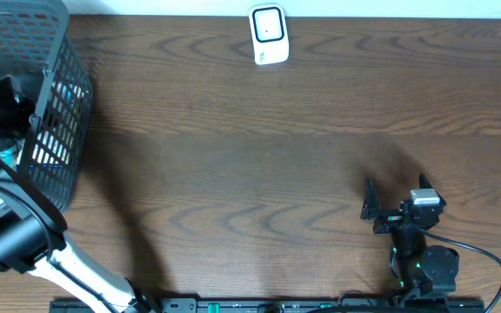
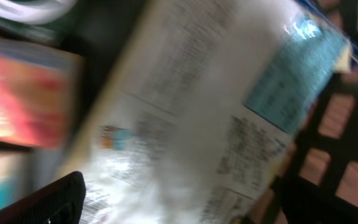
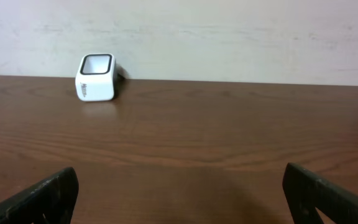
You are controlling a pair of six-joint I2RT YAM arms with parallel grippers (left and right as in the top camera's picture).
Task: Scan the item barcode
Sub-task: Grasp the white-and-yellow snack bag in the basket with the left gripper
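1. The left gripper (image 2: 182,190) stood wide open inside the basket (image 1: 55,130), its two dark fingers (image 2: 55,199) far apart and closed on nothing.
2. Directly beneath it lay the item, a white printed packet (image 2: 191,112) with a teal label toward one end. The view was blurred, so no barcode could be made out on it.
3. A red box (image 2: 23,99) crowded the packet on one side, and the dark mesh wall of the basket hemmed it in on the other.
4. The basket sat at the table's (image 1: 233,174) far left corner, and the left arm reached over its rim from the near left edge.
5. The right gripper (image 3: 179,177) was also spread wide and empty, high over the wood near the near right corner.
6. The scanner (image 1: 269,35), a small white unit, stood at the middle of the far edge, well apart from both grippers, with only bare wood between it and the right gripper.
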